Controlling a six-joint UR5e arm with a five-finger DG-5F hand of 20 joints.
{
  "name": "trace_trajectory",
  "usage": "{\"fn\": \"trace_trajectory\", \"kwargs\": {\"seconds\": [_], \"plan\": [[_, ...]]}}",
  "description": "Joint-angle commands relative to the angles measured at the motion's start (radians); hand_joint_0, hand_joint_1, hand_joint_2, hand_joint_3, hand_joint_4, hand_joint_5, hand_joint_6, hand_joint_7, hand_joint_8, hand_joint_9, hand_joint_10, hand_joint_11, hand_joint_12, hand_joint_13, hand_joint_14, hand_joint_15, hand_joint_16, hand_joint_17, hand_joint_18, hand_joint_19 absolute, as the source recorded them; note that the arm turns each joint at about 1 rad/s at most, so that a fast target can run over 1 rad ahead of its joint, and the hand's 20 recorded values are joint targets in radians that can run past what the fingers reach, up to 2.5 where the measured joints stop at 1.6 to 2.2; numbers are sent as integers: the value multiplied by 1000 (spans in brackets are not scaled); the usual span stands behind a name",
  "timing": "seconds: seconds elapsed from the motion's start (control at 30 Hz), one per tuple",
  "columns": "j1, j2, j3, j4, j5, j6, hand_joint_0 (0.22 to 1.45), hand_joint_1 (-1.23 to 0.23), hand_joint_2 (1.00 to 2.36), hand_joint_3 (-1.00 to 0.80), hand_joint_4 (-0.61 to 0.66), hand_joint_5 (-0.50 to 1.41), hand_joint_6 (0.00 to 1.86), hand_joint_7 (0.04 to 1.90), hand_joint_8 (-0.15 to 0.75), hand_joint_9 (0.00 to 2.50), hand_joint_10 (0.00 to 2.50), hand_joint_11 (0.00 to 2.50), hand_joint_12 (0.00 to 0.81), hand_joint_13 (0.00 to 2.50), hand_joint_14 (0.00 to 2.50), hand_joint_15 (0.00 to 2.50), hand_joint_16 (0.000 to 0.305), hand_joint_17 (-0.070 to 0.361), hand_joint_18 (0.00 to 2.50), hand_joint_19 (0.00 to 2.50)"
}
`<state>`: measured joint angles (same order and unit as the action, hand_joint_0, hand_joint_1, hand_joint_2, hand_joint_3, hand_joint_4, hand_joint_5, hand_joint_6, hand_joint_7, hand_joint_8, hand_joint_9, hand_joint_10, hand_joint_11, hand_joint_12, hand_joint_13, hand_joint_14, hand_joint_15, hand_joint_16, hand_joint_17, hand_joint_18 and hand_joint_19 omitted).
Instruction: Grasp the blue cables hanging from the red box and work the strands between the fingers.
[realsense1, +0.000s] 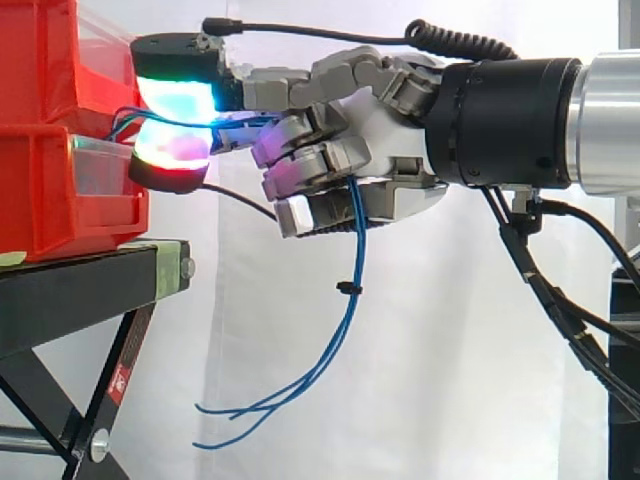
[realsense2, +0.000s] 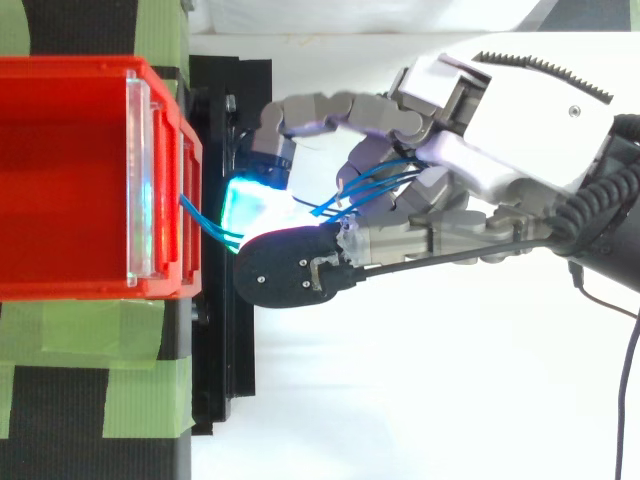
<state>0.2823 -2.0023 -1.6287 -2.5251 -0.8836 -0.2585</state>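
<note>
Looking for print, we find only a small red label (realsense1: 120, 378) on a leg of the black stand (realsense1: 80, 290), and its writing is too small to read. Green tape (realsense2: 130, 410) lies across the stand's top beside the red box (realsense1: 50, 150). Our hand (realsense1: 380, 150) pinches the blue cables (realsense1: 355, 250) between glowing pads (realsense1: 175, 100) just beside the box front. The other fingers curl round the strands, and the loose ends dangle below the palm before the white curtain (realsense1: 430, 380).

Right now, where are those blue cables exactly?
In the side view, the blue cables leave the red box at left, pass through the curled fingers of the robot hand, and dangle loose below it.
</note>
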Motion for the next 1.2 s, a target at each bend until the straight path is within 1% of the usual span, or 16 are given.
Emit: {"fn": "trace_trajectory", "kwargs": {"seconds": [0.0,0.1,0.23,0.33,0.47,0.57,0.6,0.63,0.67,0.73,0.77,0.8,0.93,1.0,1.03,1.17], "plan": [[1,-1,0,0,0,-1,1057,-812,1016,-566,203,-132,1394,1032,499,1881,2500,2500,704,2081,2500,1737,286,215,2500,727],[1,0,0,0,0,-1,1055,-830,1006,-846,191,-133,1482,1017,499,1881,2500,2500,704,2081,2500,1737,286,215,2500,727],[1,0,0,0,0,1,1275,-794,1010,-571,26,-119,1507,1312,499,1881,2500,2500,704,2081,2500,1737,286,215,2500,727],[1,0,0,0,2,1,1286,-671,1015,-408,121,289,1053,1351,499,1881,2500,2500,704,2081,2500,1737,286,215,2500,727],[1,0,0,0,0,-1,1165,-672,1006,-173,177,615,3,1590,499,1881,2500,2500,704,2081,2500,1737,286,215,2500,727],[1,0,0,0,0,-1,940,-617,1218,-177,261,549,17,1309,499,1881,2500,2500,704,2081,2500,1737,286,215,2500,727],[1,0,0,0,0,-1,934,-613,1186,-136,265,547,17,1293,499,1881,2500,2500,704,2081,2500,1737,286,215,2500,727],[1,0,0,0,0,1,940,-619,1171,-130,261,541,17,1294,499,1881,2500,2500,704,2081,2500,1737,286,215,2500,727],[1,0,0,0,0,1,1046,-643,1005,-67,219,525,14,1346,499,1881,2500,2500,704,2081,2500,1737,286,215,2500,727],[1,-1,0,0,0,2,1169,-680,1012,-139,111,535,0,1539,499,1881,2500,2500,704,2081,2500,1737,286,215,2500,727],[1,0,0,0,0,2,1235,-712,1014,-251,57,290,732,1305,499,1881,2500,2500,704,2081,2500,1737,286,215,2500,727],[1,0,0,0,0,1,1245,-731,1015,-292,118,140,1079,1150,499,1881,2500,2500,704,2081,2500,1737,286,215,2500,727],[1,0,0,0,0,1,1095,-821,1018,-465,178,-57,1303,1075,499,1881,2500,2500,704,2081,2500,1737,286,215,2500,727],[1,-1,0,0,0,1,1018,-856,1002,-942,177,-103,1408,1074,499,1881,2500,2500,704,2081,2500,1737,286,215,2500,727],[1,0,0,0,0,-1,1009,-848,1000,-1000,180,-86,1428,1073,499,1881,2500,2500,704,2081,2500,1737,286,215,2500,727],[1,0,0,0,0,-1,1121,-805,1006,-846,-114,-102,1447,1528,499,1881,2500,2500,704,2081,2500,1737,286,215,2500,727]]}}
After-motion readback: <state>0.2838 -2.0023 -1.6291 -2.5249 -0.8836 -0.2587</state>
